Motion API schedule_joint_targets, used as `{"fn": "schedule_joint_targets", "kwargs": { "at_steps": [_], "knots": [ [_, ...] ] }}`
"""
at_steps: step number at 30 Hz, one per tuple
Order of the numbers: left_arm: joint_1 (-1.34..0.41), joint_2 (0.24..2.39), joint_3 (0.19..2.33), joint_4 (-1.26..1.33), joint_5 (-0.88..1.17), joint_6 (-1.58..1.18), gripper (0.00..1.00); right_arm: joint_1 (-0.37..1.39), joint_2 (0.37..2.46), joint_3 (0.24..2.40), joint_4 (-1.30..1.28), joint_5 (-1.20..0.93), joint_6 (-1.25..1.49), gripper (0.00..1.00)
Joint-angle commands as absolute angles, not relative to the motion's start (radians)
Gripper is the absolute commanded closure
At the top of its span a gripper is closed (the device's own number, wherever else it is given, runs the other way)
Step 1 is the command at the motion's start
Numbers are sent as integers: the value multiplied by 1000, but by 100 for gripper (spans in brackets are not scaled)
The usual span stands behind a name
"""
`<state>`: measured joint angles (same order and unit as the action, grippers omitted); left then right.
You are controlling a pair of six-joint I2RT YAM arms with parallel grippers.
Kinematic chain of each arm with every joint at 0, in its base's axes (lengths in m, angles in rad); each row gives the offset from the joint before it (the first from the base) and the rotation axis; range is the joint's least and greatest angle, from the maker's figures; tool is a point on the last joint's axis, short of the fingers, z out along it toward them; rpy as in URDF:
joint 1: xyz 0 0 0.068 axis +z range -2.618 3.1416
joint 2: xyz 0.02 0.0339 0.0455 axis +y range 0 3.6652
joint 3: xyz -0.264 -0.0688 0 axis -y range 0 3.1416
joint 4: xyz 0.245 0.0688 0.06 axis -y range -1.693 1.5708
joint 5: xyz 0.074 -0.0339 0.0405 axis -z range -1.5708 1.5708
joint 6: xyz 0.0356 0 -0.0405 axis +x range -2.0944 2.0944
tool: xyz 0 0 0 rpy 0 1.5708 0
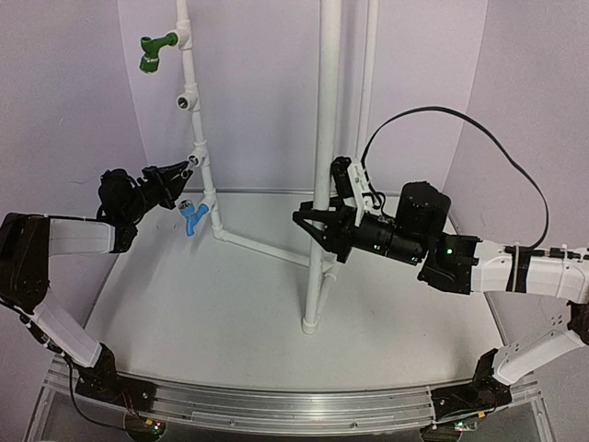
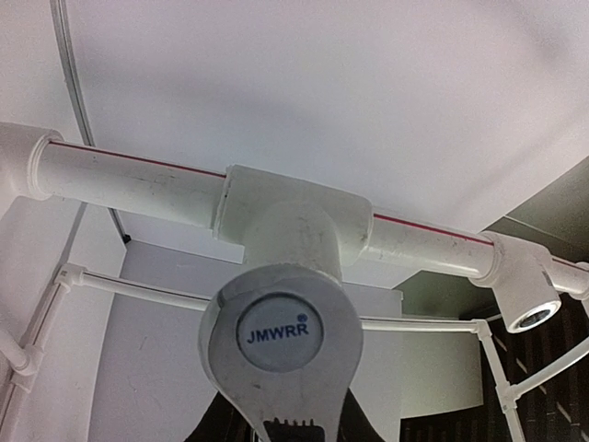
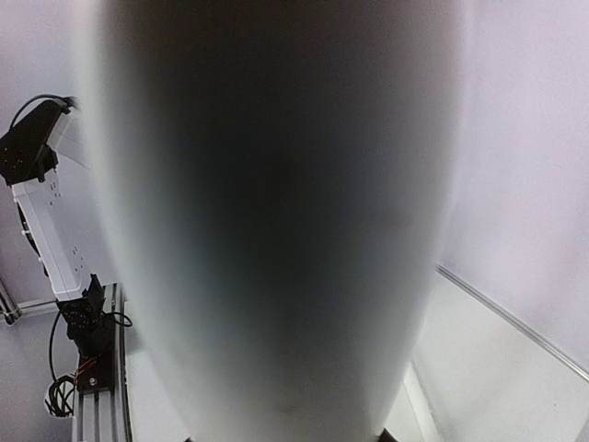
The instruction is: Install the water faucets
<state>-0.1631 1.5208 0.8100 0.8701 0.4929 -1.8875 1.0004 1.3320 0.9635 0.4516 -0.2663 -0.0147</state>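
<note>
1. Left gripper (image 1: 181,171) clamped on silver faucet (image 2: 281,345), seated at the tee fitting (image 2: 290,216) for threading.
2. Right gripper (image 1: 317,227) closed around upright post (image 1: 322,166), steadying the frame.
3. Blue faucet (image 1: 193,217) and green faucet (image 1: 155,51) already fitted.

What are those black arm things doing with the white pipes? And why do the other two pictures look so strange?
Those are two robot arms, each ending in a pincer. The big picture is taken from above and behind them. They are fitting little taps onto a frame of white pipes. A green tap sits near the top and a blue tap lower down.

The other two pictures come from small cameras on the arms' wrists. The left pincer is shut on a silver tap, pressing it against a pipe joint. The right pincer is closed around the tall upright pipe, so close that its camera sees only a big blurry shape.
</note>
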Motion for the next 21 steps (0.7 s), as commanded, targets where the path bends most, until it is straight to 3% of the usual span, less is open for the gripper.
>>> {"fn": "schedule_joint_targets", "kwargs": {
  "at_steps": [1, 21],
  "knots": [
    [-166, 1462, 882, 771, 469, -1762, 100, 1036, 1285, 955, 490, -386, 240, 100],
    [-194, 1387, 940, 537, 378, -1511, 100, 1036, 1284, 966, 489, -407, 253, 100]
  ]
}}
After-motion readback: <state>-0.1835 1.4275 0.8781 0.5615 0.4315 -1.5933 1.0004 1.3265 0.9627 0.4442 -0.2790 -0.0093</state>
